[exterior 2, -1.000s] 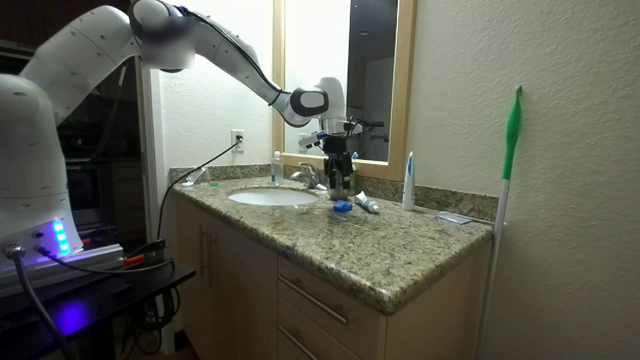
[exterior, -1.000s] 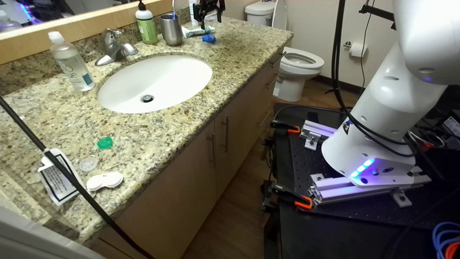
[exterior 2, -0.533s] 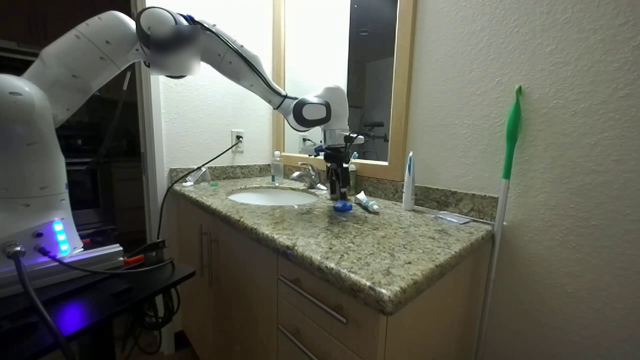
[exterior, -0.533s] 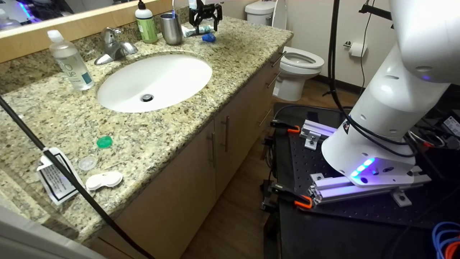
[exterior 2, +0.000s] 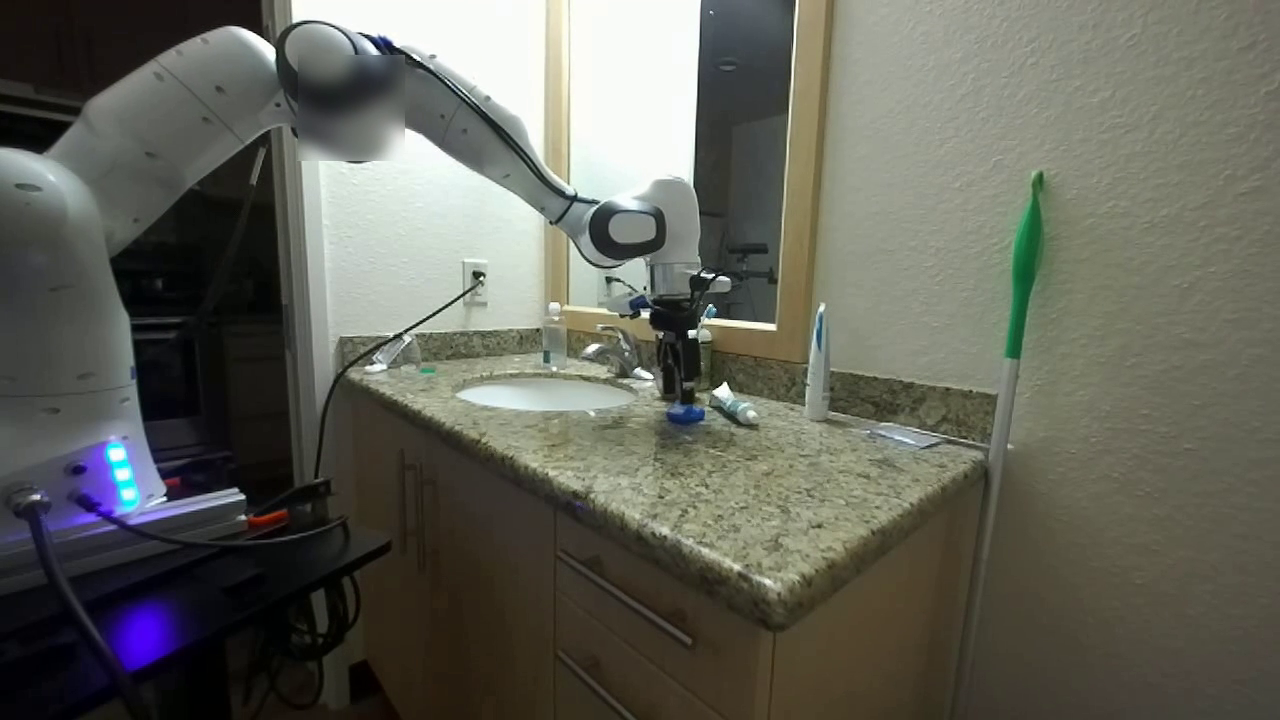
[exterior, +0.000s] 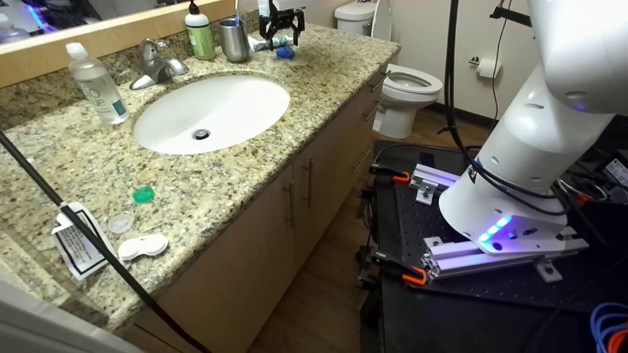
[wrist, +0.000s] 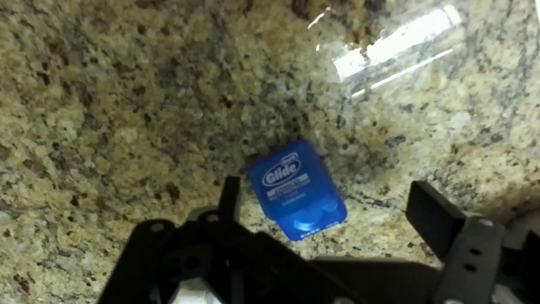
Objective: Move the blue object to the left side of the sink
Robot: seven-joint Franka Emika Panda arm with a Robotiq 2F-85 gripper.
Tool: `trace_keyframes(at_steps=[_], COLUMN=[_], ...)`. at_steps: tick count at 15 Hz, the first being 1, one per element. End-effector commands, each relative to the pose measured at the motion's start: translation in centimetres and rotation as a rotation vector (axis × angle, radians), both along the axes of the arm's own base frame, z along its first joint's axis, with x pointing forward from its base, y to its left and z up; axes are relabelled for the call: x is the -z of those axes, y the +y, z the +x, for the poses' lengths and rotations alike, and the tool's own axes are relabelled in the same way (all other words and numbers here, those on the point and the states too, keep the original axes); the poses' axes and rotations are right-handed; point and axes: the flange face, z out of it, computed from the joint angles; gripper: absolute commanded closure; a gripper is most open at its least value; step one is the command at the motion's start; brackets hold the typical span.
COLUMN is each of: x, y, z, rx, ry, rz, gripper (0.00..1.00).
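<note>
The blue object (wrist: pixel 295 185) is a small blue floss box with "Glide" on its lid. It lies flat on the granite counter, right of the sink (exterior 2: pixel 545 394) in an exterior view. It also shows in both exterior views (exterior: pixel 285 52) (exterior 2: pixel 686 414). The sink is a white oval basin with a dark drain (exterior: pixel 201 134). My gripper (wrist: pixel 325 190) is open just above the blue object, its fingers on either side. The left finger in the wrist view is close to the box; the right one is farther off. The gripper also shows in both exterior views (exterior: pixel 283 46) (exterior 2: pixel 680 398).
A toothpaste tube (exterior 2: pixel 735 405) lies close to the gripper. A steel cup (exterior: pixel 234 41), green soap bottle (exterior: pixel 200 37) and faucet (exterior: pixel 157 63) stand along the back. A clear bottle (exterior: pixel 100 93), green cap (exterior: pixel 143 194) and white lens case (exterior: pixel 143 246) are beyond the sink. A cable (exterior: pixel 88 225) crosses there.
My gripper has come down toward the blue object and turned a little, so its fingers now flank it. It sank only slightly in the last half second. The blue object has not moved.
</note>
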Motion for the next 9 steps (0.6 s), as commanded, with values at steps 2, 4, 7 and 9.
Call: trace_keyframes(at_steps=[2, 4, 7, 9], x=[0.7, 1.6, 1.3, 2.0], y=[-0.6, -2.0, -1.6, -2.0], z=[0.7, 0.2, -0.1, -0.3], rx=[0.033, 0.073, 0.078, 0.087], ry=[-0.012, -0.007, -0.009, -0.006], rz=[-0.045, -0.063, -0.046, -0.051], gripper=[0.00, 0.00, 0.00, 0.00])
